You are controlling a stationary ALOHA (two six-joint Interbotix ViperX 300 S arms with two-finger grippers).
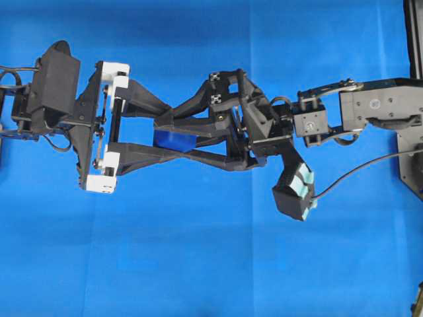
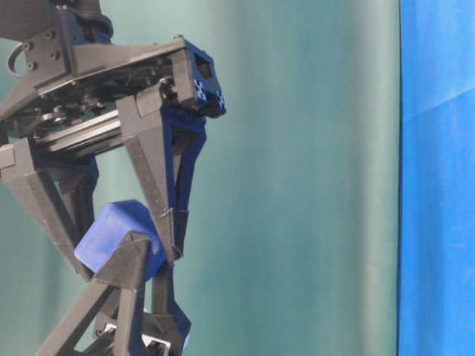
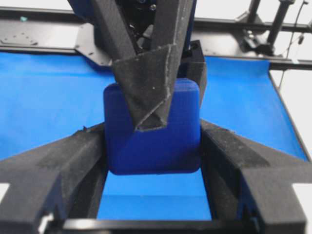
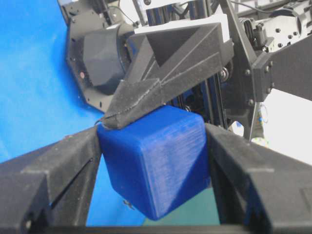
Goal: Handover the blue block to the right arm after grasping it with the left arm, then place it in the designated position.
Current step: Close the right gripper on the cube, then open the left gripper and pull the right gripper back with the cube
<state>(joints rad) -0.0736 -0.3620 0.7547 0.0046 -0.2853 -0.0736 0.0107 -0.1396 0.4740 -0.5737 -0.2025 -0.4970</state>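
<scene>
Filling the middle of the left wrist view, the blue block (image 3: 153,129) sits clamped between the left gripper's (image 3: 152,146) two fingers, with a finger of the right gripper (image 4: 156,161) pressed on its near face from above. Seen overhead, the block (image 1: 173,139) hangs centre-frame above the blue cloth (image 1: 198,264), both claws meeting on it from opposite sides, crossed (each pair grasps a different pair of faces). Both are clenched on it; releasing the left one looks like the coming move.
</scene>
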